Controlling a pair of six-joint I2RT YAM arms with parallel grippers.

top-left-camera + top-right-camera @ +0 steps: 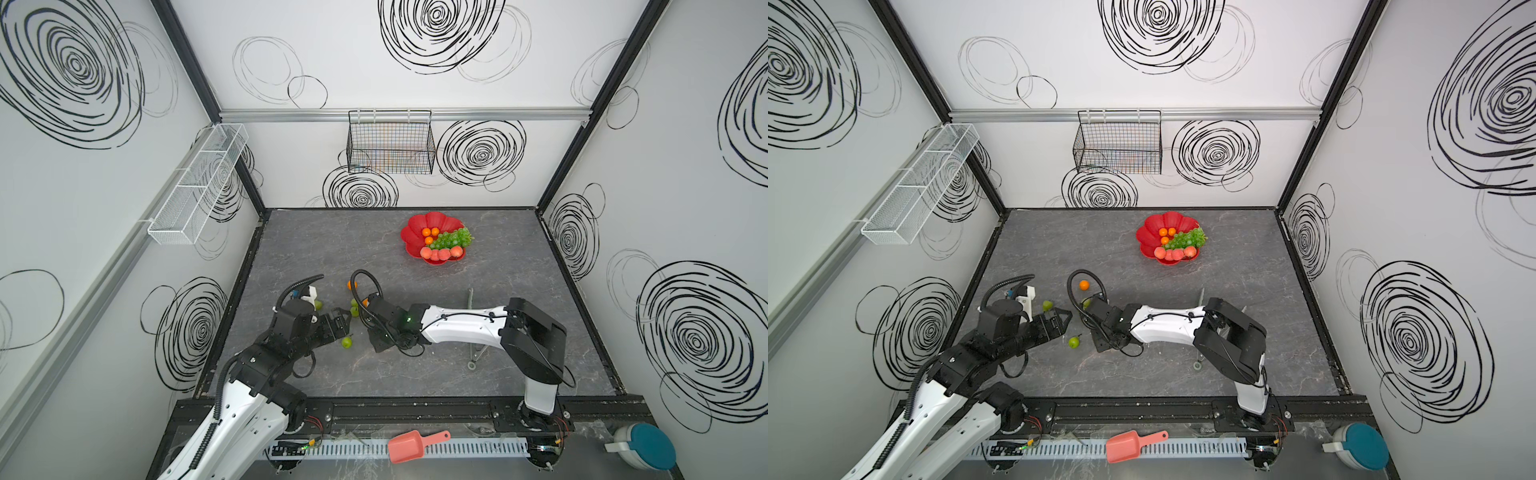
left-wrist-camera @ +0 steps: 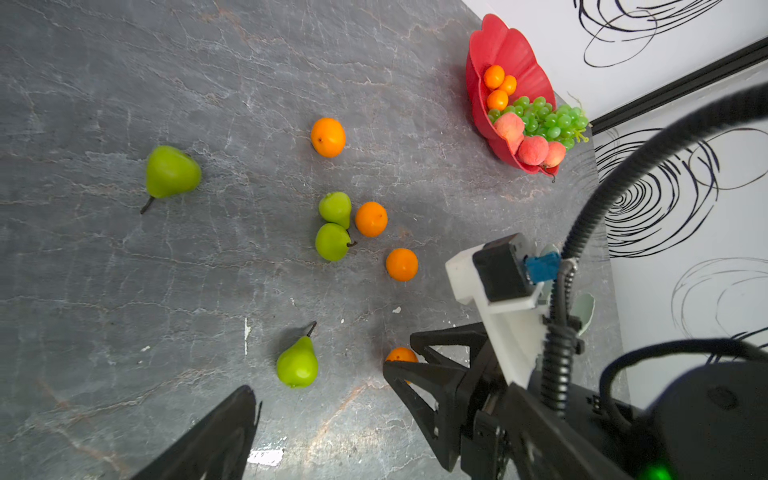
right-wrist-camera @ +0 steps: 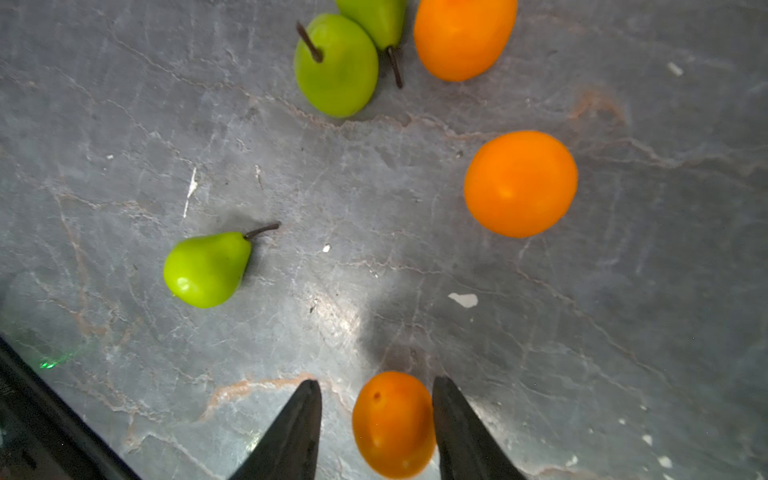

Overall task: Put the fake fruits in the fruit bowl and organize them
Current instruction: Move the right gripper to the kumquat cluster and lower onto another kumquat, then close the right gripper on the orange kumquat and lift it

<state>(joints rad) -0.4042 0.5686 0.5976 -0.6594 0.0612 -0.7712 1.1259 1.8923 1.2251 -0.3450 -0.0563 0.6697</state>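
Just past the black front rail, the left end effector (image 1: pixel 341 322) hangs low over the table (image 1: pixel 519 291). Both of its fingers (image 2: pixel 232 432) show in its wrist view, standing wide open. A pear (image 1: pixel 346 342) lies just beside it, well clear of the table's left edge.

The right end effector (image 3: pixel 377 384) reaches across the middle. Its jaws are partly spread around an orange (image 3: pixel 392 424) that rests on the table, with a gap showing on one side.

Eight fruits lie loose on the table: four pears and four oranges, counting those two. Two of the pears (image 2: pixel 333 224) touch each other, with another orange (image 2: pixel 371 219) just beside them. The farthest orange (image 2: pixel 328 137) sits alone.

Beyond them bare table runs to the fruit bowl (image 1: pixel 413 235), which stands right of centre near the back wall. It holds three small oranges (image 1: pixel 430 232) and one bunch of grapes (image 1: pixel 453 237) overhanging the right rim. At least three peaches (image 1: pixel 440 253) line its near rim.
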